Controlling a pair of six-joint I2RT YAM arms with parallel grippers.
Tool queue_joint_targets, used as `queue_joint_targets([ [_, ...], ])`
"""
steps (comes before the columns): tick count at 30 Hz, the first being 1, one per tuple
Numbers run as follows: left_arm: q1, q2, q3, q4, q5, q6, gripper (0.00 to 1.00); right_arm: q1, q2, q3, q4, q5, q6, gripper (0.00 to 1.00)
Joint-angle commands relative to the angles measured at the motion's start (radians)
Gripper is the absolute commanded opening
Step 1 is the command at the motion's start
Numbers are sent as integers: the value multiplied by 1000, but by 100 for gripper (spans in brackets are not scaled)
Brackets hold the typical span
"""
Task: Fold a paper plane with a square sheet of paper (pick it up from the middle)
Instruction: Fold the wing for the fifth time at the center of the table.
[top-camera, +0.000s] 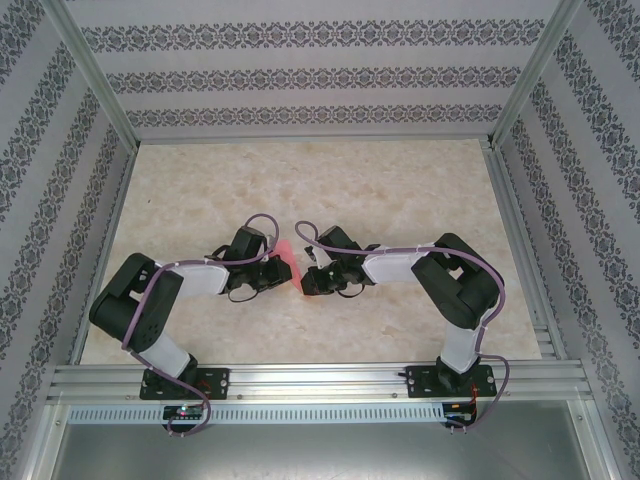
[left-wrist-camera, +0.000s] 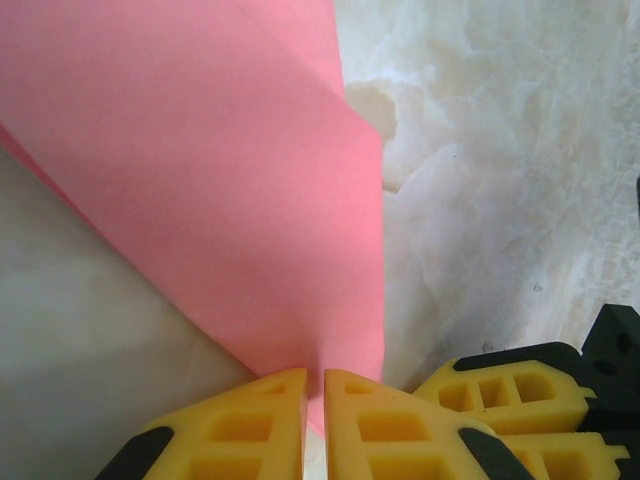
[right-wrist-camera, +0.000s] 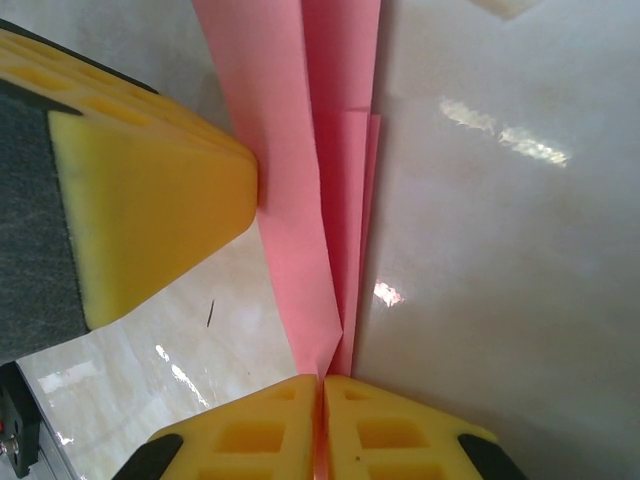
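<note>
The square sheet of paper (top-camera: 288, 256) is salmon pink and folded lengthwise into overlapping layers; it is held up just above the table between the two arms. My left gripper (top-camera: 279, 270) is slightly open at one edge of it; in the left wrist view the paper (left-wrist-camera: 220, 180) fans out from the fingertips of that gripper (left-wrist-camera: 314, 398). My right gripper (top-camera: 305, 277) is shut on the folded paper (right-wrist-camera: 300, 200) from the other side, the crease running into the pinch (right-wrist-camera: 321, 390). Each wrist view catches the other gripper's yellow fingers (left-wrist-camera: 510, 385) (right-wrist-camera: 150, 210). Whether it has the paper plane's pointed form I cannot tell.
The marble-patterned table (top-camera: 400, 190) spreads behind and beside the grippers. Patterned walls with aluminium posts (top-camera: 95, 80) close three sides. A metal rail (top-camera: 320, 380) carrying both arm bases runs along the near edge.
</note>
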Motion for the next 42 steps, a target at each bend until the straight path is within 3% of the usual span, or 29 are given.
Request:
queue_joint_targets([
  [1, -8, 30, 27, 27, -10, 20, 13, 11, 18, -6, -61, 48, -20, 11],
  [17, -9, -42, 28, 45, 18, 19, 13, 13, 18, 4, -86, 62, -30, 11],
  [29, -9, 80, 63, 2, -10, 1, 11, 15, -8, 9, -94, 60, -32, 12],
  [42, -9, 81, 58, -50, -45, 11, 10, 6, -102, -12, -96, 42, -4, 13],
])
